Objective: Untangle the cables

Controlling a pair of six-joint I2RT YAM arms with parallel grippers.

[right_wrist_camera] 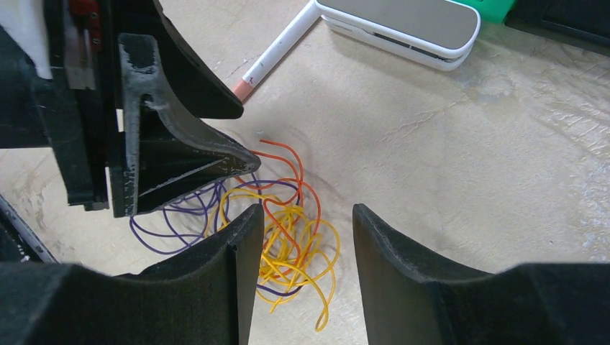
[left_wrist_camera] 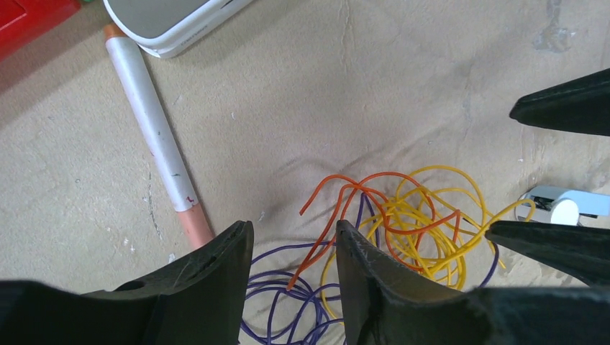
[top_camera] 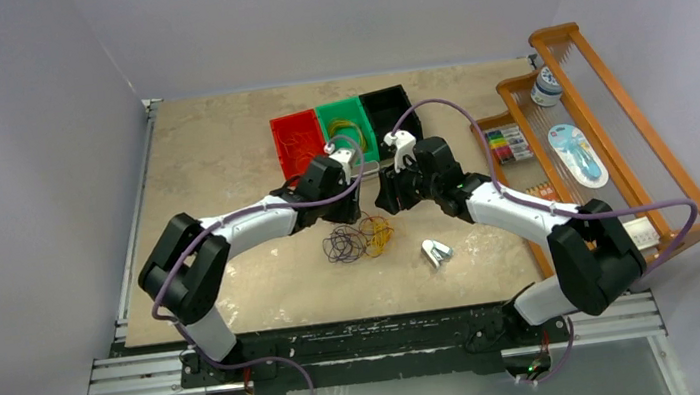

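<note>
While hovering over the cables [top_camera: 358, 240] at table centre, split the work by colour. Reading left gripper [left_wrist_camera: 293, 228] as released, jaws apart, no strand pinched, poised over the purple cable [top_camera: 340, 246] at 9 o'clock of the heap. Same for right gripper [right_wrist_camera: 308, 212]: released, grasping nothing, above the yellow cable [right_wrist_camera: 288, 259] at 3 o'clock.

Suggest pinching one purple loop on the outer 9 o'clock edge, clear of the overlap, and anchoring yellow from the 3 o'clock side. Then pull apart slow and low, toward 9 and 3. Watch the orange cable [left_wrist_camera: 344, 188]: threaded across both, likely to drag along. Avoid closing on two colours at once. Keep clear of the marker [left_wrist_camera: 155, 118], at 11 o'clock of the heap in the left wrist view, and the clip [top_camera: 437, 253] at 4 o'clock.

Count:
- 1 tangle, 3 colours; cannot read strands per colour.
- 2 grippers.
- 3 bins at 12 o'clock: red bin [top_camera: 279, 141], green bin [top_camera: 340, 105], black bin [top_camera: 384, 98].
- 1 marker, 1 white case [right_wrist_camera: 403, 25], 1 clip.
</note>
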